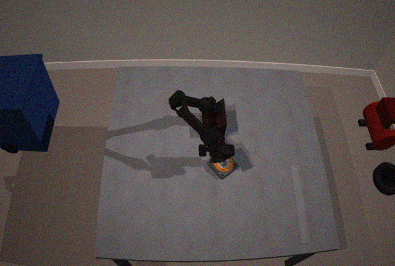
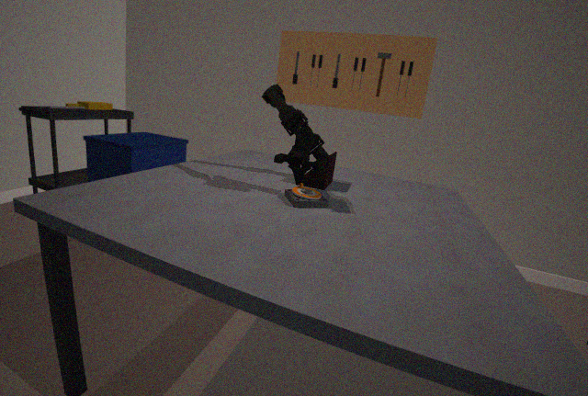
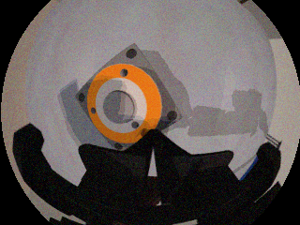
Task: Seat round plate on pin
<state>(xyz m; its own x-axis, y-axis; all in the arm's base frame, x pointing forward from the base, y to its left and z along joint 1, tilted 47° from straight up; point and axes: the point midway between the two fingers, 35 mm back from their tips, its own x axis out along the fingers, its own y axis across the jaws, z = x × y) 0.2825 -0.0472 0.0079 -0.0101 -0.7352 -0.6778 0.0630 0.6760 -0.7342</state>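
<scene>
While shut, claw [image 3: 152, 144] tips overlap plate's [image 3: 123, 105] near rim.

Overhead, oblique side, close wrist views

The single dark arm folds up from its base near the middle of the desk, its elbow raised high behind, then slopes forward and down. Its wrist pitches the end effector [image 3: 150, 144] steeply downward, low over the desk. The two fingers are pressed together with only a thin sliver between them, gripping nothing.
</scene>
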